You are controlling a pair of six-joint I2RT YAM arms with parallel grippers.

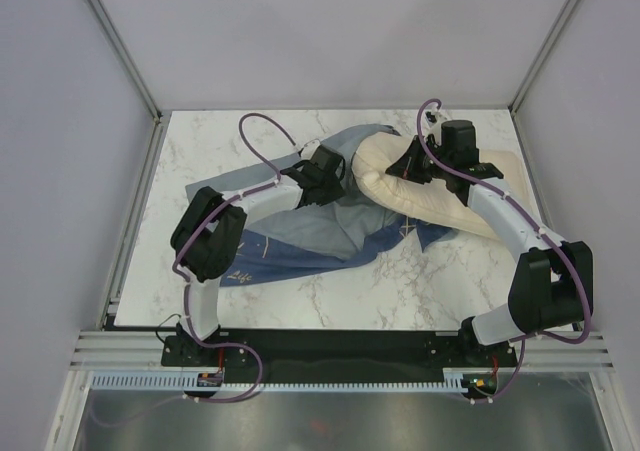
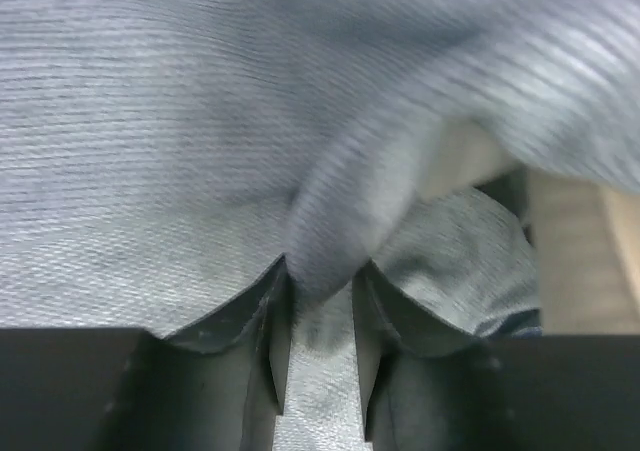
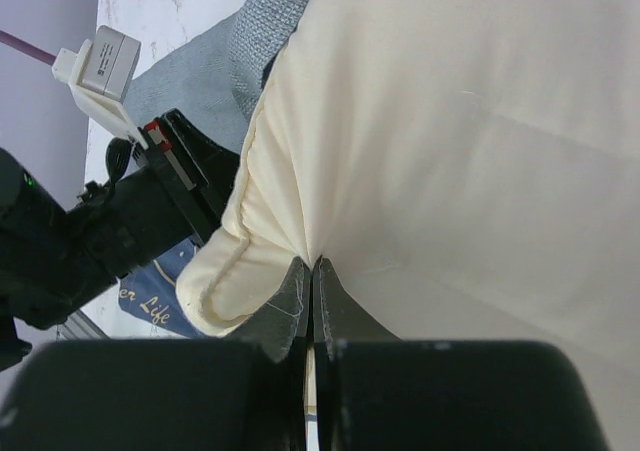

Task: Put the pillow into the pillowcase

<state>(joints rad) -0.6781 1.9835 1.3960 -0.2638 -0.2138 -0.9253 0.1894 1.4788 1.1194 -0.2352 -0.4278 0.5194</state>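
**A:** From above, where is everything?
**B:** The pillow (image 1: 440,206) lies on the marble table (image 1: 400,281). The pillowcase (image 1: 300,236) is spread to the pillow's left, touching that end. The left gripper (image 1: 335,176) is just left of the pillow and the right gripper (image 1: 400,166) is on top of it.

**A:** And the left wrist?
**B:** The left gripper (image 2: 320,301) is pinching a raised fold of pillowcase (image 2: 200,121). A cream patch of pillow (image 2: 570,261) shows to the right.

**A:** The right wrist?
**B:** The right gripper (image 3: 312,271) has its fingers pressed together, nipping the pillow (image 3: 450,151) beside its seam. The pillowcase (image 3: 190,81) lies beyond the pillow's edge.
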